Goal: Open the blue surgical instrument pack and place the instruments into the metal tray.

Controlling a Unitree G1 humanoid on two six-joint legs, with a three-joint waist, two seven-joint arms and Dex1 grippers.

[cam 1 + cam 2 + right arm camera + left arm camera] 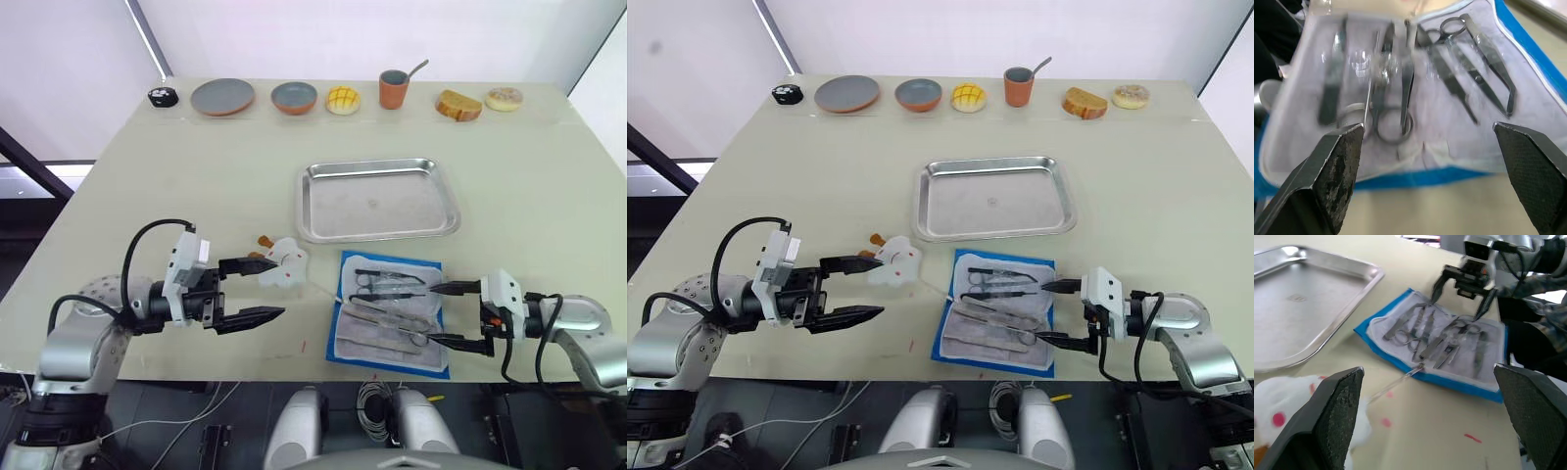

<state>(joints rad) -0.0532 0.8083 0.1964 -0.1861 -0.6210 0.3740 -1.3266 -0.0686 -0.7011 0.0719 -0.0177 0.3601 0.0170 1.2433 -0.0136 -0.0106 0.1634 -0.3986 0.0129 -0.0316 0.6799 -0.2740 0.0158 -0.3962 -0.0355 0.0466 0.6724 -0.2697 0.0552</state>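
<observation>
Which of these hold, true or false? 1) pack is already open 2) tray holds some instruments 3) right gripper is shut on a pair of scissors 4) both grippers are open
1) False: the blue surgical instrument pack is still closed, its clear cover up.
2) False: the metal tray is bare; the instruments lie in the pack.
3) False: the right gripper is open at the pack's edge, holding nothing.
4) True: the left gripper is open too, beside the white wad.
</observation>
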